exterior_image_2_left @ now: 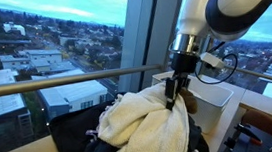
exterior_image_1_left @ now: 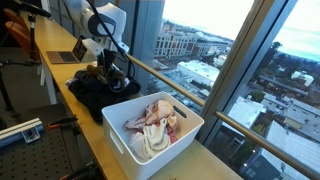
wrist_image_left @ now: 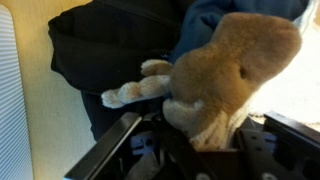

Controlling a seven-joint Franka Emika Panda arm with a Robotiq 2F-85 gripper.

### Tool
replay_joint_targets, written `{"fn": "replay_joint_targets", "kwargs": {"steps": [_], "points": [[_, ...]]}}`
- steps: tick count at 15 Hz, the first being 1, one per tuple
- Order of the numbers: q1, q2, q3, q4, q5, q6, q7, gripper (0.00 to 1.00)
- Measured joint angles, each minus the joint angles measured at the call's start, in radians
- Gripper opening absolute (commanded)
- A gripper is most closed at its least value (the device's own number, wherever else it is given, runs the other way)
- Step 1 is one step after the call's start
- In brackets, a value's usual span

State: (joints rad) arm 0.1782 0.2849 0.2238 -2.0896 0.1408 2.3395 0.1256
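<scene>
Noted: a brown plush toy is between the fingers of the claw, just above a dark garment pile on the wooden surface. A white bin of clothes is set beside the pile.

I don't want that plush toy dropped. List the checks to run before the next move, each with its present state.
1. Brown plush toy sits between the fingers: ok.
2. Fingers clamped firmly on the toy: cannot tell.
3. Toy free of the dark clothes beneath it: cannot tell.
4. White bin beside the pile is open on top, nothing covering it: ok.
</scene>
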Motion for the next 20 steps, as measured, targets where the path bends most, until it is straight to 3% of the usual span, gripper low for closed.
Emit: {"fn": "replay_joint_targets", "kwargs": {"steps": [3,4,10,13,17,20], "points": [[-0.005,-0.028,-0.011,0.002,0.0,-0.002,-0.007,0.99],[-0.009,-0.042,-0.015,0.004,0.0,-0.003,-0.01,1.0],[-0.045,-0.13,-0.068,0.035,-0.004,-0.034,-0.042,1.0],[-0.079,-0.155,-0.12,0.064,-0.074,-0.039,-0.047,1.0],[-0.134,-0.138,-0.193,0.095,-0.187,-0.004,-0.06,1.0],[-0.179,-0.079,-0.239,0.119,-0.205,0.042,-0.084,1.0]]}}
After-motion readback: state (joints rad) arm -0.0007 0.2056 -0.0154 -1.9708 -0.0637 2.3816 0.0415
